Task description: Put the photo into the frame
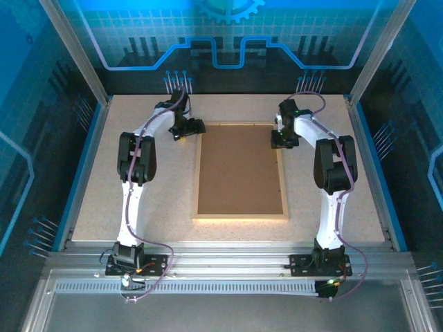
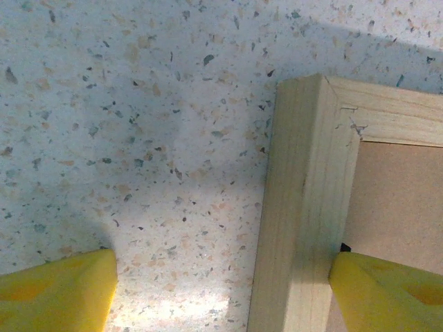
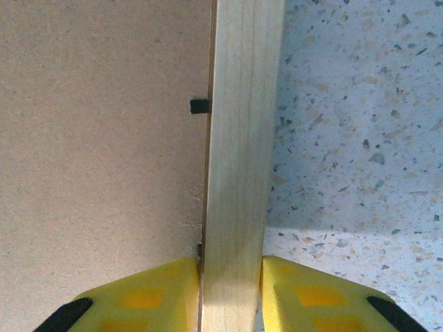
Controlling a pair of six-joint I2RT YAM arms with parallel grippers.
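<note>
Two grippers at the frame (image 1: 239, 217), which lies flat mid-table (image 1: 97, 200).
My left gripper (image 2: 221, 277) sits at the frame's 11 o'clock corner, fingers apart astride the left rail. The brown backing board (image 1: 239, 169) fills the frame and hides whatever lies beneath. My right gripper (image 3: 232, 277), at 1 o'clock, is pinched on the right rail.

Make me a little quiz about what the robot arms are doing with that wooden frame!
1. True or false: the right end effector has a finger pressed on each side of one rail of the frame.
2. What fills the frame? A) a sea picture B) a brown backing board C) nothing
3. Fill in: the left end effector stands ___ across the rail near a corner.
Key: 1 true; 2 B; 3 open.
</note>
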